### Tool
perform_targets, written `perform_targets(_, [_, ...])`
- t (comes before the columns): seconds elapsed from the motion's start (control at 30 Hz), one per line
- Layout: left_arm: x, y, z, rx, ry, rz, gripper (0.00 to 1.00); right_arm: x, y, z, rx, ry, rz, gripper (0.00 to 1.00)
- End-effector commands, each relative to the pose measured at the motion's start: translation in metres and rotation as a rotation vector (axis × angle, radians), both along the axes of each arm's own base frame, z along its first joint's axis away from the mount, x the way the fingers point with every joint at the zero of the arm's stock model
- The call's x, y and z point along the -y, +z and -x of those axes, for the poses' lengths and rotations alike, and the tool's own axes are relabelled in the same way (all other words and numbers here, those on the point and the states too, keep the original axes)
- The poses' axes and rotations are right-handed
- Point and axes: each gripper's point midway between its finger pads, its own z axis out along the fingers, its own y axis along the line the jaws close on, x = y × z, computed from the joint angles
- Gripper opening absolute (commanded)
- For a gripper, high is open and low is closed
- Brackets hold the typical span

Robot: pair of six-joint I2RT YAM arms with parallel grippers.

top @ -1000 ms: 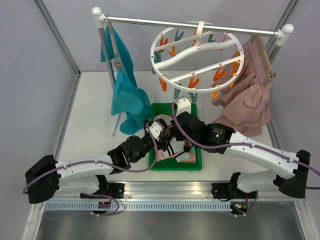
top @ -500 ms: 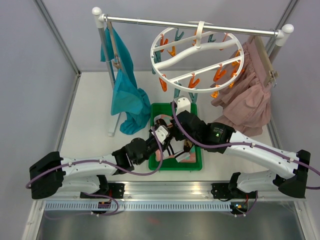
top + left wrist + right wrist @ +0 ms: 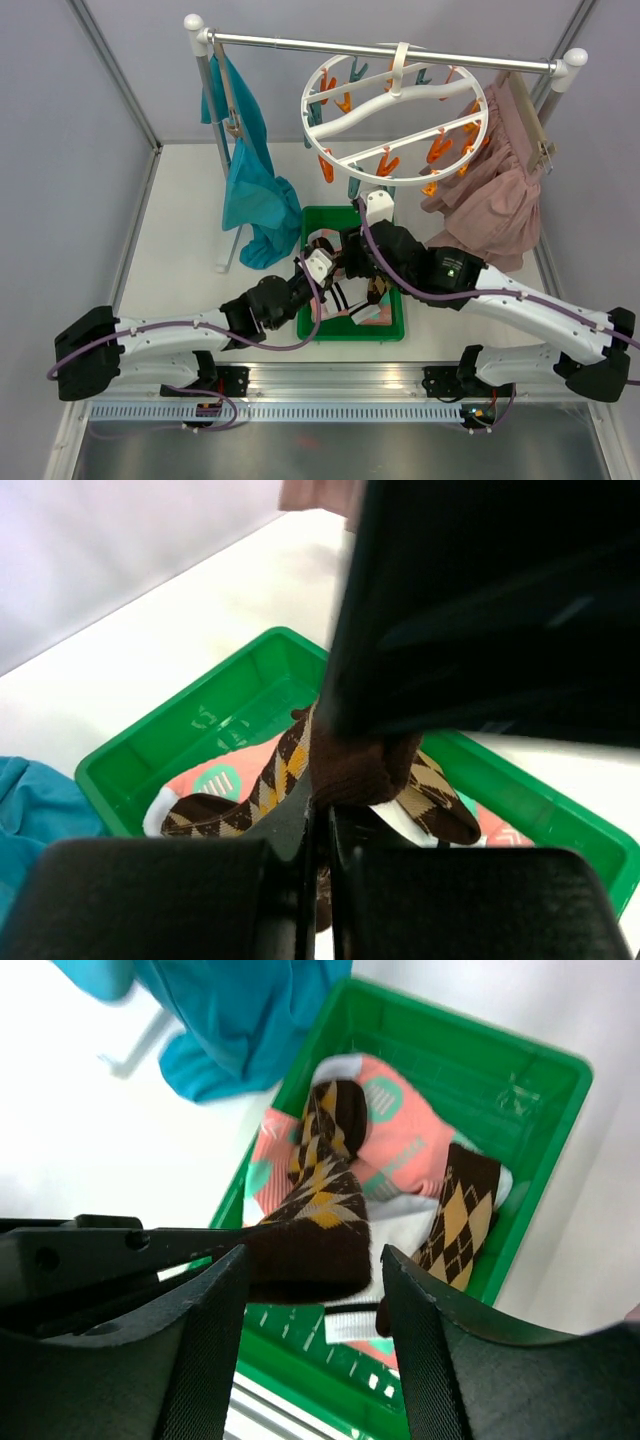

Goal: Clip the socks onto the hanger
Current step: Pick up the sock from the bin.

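- Socks [image 3: 410,1145] lie heaped in the green bin [image 3: 450,1050], which sits at the middle of the table's [image 3: 190,230] near edge, between our 2 arms.
- We see 1 argyle sock [image 3: 322,1215] lifted above the heap. Its patterned length trails down onto the pink sock [image 3: 275,1155] on the bin floor.
- Left gripper [image 3: 318,825] is closed tight on that sock's brown end, with the cloth pinched between its fingers.
- Right gripper [image 3: 312,1260] straddles the same brown end with its jaws spread apart, clamping nothing. We cannot tell whether a pad brushes the cloth.
- A 2nd argyle sock [image 3: 460,1215] lies in the bin near 1 long wall, partly on a white sock [image 3: 395,1235].
- Hanger [image 3: 306,103] hangs by its hook from the rail [image 3: 300,43] over the table's far edge, well apart from the bin. It sits between the teal garment [image 3: 255,195] and the skirt [image 3: 495,195], and its orange and teal clips dangle.
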Motion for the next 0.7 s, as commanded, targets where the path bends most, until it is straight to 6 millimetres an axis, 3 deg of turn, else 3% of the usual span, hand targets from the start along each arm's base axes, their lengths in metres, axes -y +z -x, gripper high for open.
perform_targets(0.0, [-0.004, 0.027, -0.002, -0.023, 0.042, 0.087, 0.02, 0.015, 0.054, -0.003, 0.115, -0.037, -0.124, 0.64])
perform_targets(0.13, [-0.003, 0.033, 0.000, -0.090, 0.036, 0.108, 0.02, 0.034, 0.083, -0.001, 0.201, -0.053, -0.195, 0.65])
perform_targets(0.17, [-0.003, 0.039, 0.000, -0.098, 0.032, 0.123, 0.02, 0.043, 0.101, 0.002, 0.246, -0.059, -0.245, 0.66])
perform_targets(0.23, [-0.002, 0.040, 0.003, -0.141, 0.013, 0.130, 0.02, 0.056, 0.109, 0.001, 0.295, -0.087, -0.270, 0.66])
perform_targets(0.27, [-0.001, 0.041, 0.003, -0.156, 0.009, 0.128, 0.02, 0.067, 0.126, 0.003, 0.344, -0.102, -0.314, 0.66])
perform_targets(0.37, [0.003, 0.060, 0.003, -0.180, -0.010, 0.140, 0.02, 0.082, 0.143, 0.002, 0.423, -0.135, -0.361, 0.64])
perform_targets(0.67, [0.006, 0.088, -0.001, -0.200, -0.004, 0.125, 0.02, 0.097, 0.169, -0.001, 0.511, -0.167, -0.354, 0.59])
